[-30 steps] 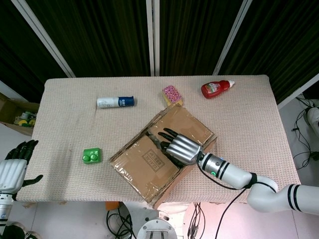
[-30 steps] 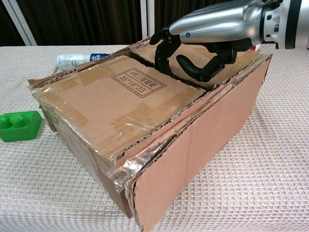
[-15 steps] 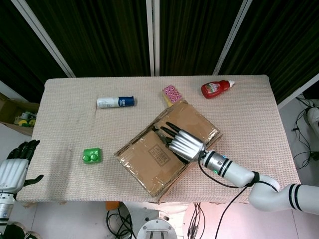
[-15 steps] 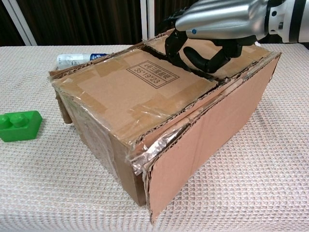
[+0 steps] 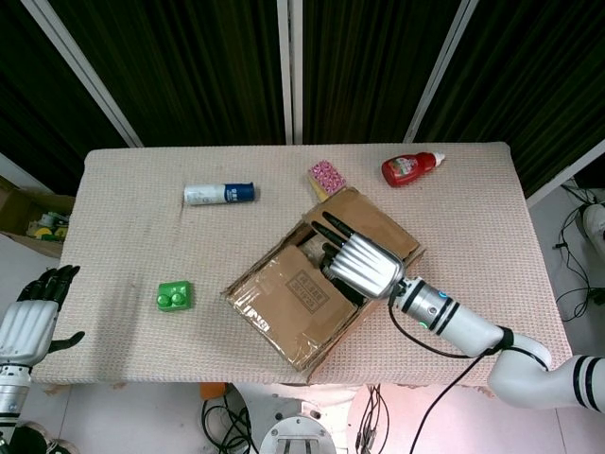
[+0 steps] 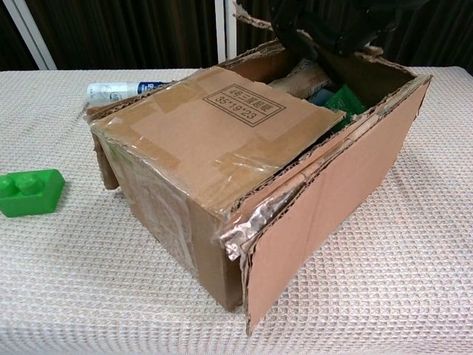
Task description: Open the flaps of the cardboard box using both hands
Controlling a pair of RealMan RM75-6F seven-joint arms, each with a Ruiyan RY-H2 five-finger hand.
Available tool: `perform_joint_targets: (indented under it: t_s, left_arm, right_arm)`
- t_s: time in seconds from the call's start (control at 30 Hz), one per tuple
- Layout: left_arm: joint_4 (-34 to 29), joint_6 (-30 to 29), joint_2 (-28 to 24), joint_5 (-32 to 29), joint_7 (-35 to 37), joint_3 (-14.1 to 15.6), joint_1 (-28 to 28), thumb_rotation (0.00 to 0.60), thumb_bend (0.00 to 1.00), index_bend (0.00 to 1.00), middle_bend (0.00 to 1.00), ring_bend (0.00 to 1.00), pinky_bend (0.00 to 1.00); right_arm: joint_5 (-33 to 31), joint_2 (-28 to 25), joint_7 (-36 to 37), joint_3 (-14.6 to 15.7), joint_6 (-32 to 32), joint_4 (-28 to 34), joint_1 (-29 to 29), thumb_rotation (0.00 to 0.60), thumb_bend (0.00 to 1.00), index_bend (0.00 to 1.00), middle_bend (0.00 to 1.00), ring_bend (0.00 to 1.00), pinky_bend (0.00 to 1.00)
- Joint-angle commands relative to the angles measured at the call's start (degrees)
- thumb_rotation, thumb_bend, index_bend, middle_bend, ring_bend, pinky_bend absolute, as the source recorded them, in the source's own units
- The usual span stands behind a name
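Note:
The cardboard box lies askew in the middle of the table, close to the front edge. My right hand grips the edge of its far top flap and holds that flap raised. In the chest view only the right hand's dark fingers show, at the top of the frame above the box. The near top flap with the printed label lies flat. Packages show in the gap. My left hand hangs open, off the table's left front corner.
A green block sits left of the box. A white and blue bottle lies at the back left. A pink patterned pack touches the box's far corner. A red ketchup bottle lies at the back right.
My right hand has lifted the far flap, exposing the contents. The box has turned and slid a little toward the right. The left hand has stayed put.

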State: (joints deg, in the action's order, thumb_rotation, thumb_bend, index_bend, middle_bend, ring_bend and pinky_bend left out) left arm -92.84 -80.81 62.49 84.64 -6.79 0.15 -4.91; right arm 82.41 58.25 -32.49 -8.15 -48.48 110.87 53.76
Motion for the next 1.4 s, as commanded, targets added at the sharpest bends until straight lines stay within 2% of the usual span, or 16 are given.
perform_joint_targets:
  t_s: [0.03, 0.33, 0.67, 0.87, 1.13, 1.33, 1.4]
  left_arm:
    - [-0.15, 0.1, 0.0, -0.04, -0.17, 0.0, -0.07, 0.595, 0.06, 0.02, 0.09, 0.06, 0.19]
    - [-0.39, 0.23, 0.04, -0.23, -0.58, 0.08, -0.11, 0.598, 0.06, 0.02, 0.09, 0.06, 0.19]
    - [-0.31, 0.72, 0.14, -0.48, -0.76, 0.09, -0.35, 0.599, 0.06, 0.02, 0.09, 0.06, 0.19]
    - [-0.43, 1.16, 0.42, -0.48, -1.18, 0.1, -0.68, 0.599, 0.06, 0.02, 0.09, 0.06, 0.19]
    - [-1.1, 1.33, 0.45, -0.87, -2.34, 0.07, -0.81, 0.6, 0.06, 0.02, 0.09, 0.06, 0.19]
    - [-1.56, 1.39, 0.53, -1.12, -3.09, 0.01, -0.91, 0.6, 0.06, 0.02, 0.09, 0.06, 0.19]
    - [-1.64, 1.5, 0.59, -1.19, -3.26, 0.0, -0.98, 0.6, 0.06, 0.02, 0.09, 0.06, 0.19]
  right_arm:
    - [-0.26, -1.58, -1.22, -0.51, -0.9, 1.27, -0.55, 0.6, 0.88, 0.65, 0.42, 0.0, 0.0]
    - [-0.2, -5.86, -2.24, -1.17, -3.32, 3.15, -2.6, 0.6, 0.88, 0.65, 0.42, 0.0, 0.0]
    - [-2.03, -10.77, -1.78, -1.07, -5.72, 2.56, -6.23, 0.6, 0.88, 0.65, 0.42, 0.0, 0.0]
    - [-4.33, -12.79, -0.83, -0.98, -6.36, 0.51, -8.27, 0.6, 0.88, 0.64, 0.4, 0.0, 0.0]
    - [-7.64, -12.83, 4.72, -0.66, -5.09, -5.0, -10.24, 0.6, 0.88, 0.62, 0.38, 0.0, 0.0]
    - [-8.68, -12.12, 7.74, -0.49, -4.46, -8.89, -11.26, 0.6, 0.88, 0.57, 0.36, 0.0, 0.0]
    - [-8.8, -12.04, 8.61, -0.52, -4.34, -9.46, -11.53, 0.6, 0.86, 0.52, 0.34, 0.0, 0.0]
